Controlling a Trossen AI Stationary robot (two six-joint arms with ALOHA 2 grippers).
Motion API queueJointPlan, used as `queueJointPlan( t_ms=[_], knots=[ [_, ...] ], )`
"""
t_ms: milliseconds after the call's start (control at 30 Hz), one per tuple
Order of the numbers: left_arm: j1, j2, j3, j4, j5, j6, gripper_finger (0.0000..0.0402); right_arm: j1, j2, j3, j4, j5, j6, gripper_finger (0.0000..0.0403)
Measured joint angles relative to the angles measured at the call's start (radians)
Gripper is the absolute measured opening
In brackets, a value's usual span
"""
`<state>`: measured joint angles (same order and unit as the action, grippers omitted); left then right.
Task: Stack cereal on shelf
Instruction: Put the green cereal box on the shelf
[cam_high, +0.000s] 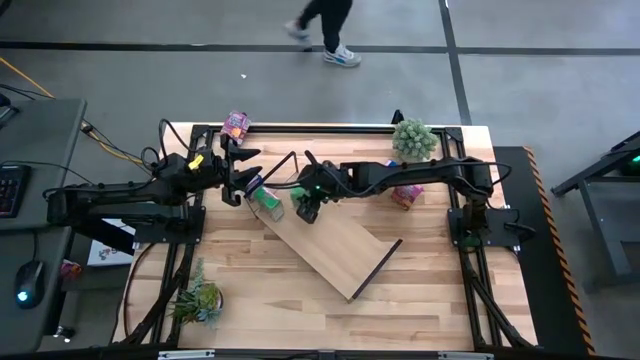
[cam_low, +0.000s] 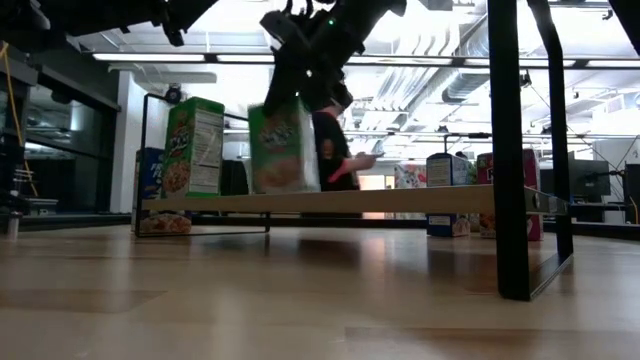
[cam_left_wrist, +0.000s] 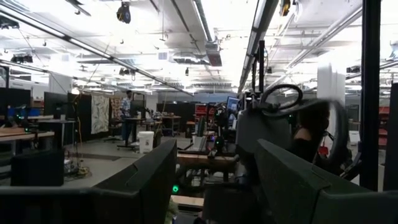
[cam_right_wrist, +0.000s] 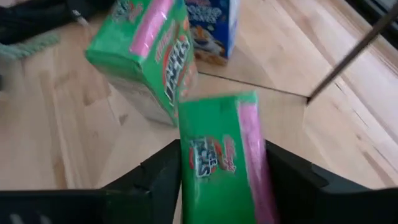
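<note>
The shelf (cam_high: 335, 245) lies slantwise mid-table, a light-wood board (cam_low: 420, 200) on dark rod frames. One green cereal box (cam_low: 193, 145) stands upright near its left end. My right gripper (cam_high: 303, 205) is part open around the second green box (cam_low: 283, 145) beside it. A blue box (cam_right_wrist: 211, 28) stands on the table next to that end. Another blue box (cam_low: 445, 185) and a pink one (cam_low: 505, 190) stand behind the shelf, and a pink box (cam_high: 237, 123) sits at the far edge. My left gripper (cam_high: 232, 178) hovers open just left of the shelf, holding nothing. My right gripper has the second green box between its two fingers (cam_right_wrist: 165, 174), which lie by its two broad faces at the top end (cam_right_wrist: 221, 155). They come from above, pointing down. The box is upright, slightly tilted, with its bottom edge (cam_low: 285, 190) at the board; whether it rests there I cannot tell.
Potted plants stand at the far right corner (cam_high: 413, 138) and the near left corner (cam_high: 197, 300). The shelf's right rod frame (cam_low: 515, 150) rises near the low camera. A person (cam_high: 325, 30) walks beyond the far edge. Bare board stretches right of the boxes.
</note>
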<state>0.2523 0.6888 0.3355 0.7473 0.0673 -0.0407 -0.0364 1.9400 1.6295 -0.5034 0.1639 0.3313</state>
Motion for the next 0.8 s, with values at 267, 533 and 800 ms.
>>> queueJointPlan(
  t_ms=[267,533,800],
  knots=[
    [0.0,0.0,0.0,-0.001,0.0,0.0,0.0209,-0.001,0.0,0.0,0.019,0.039,0.0,0.0224],
    [0.0,0.0,0.0,-0.001,0.0,0.0,0.0209,-0.001,0.0,0.0,0.101,0.046,-0.074,0.0225],
    [0.0,0.0,0.0,-0.013,0.0,0.0,0.0209,-0.003,-0.077,0.0,0.068,0.127,-0.21,0.0225]
  ],
)
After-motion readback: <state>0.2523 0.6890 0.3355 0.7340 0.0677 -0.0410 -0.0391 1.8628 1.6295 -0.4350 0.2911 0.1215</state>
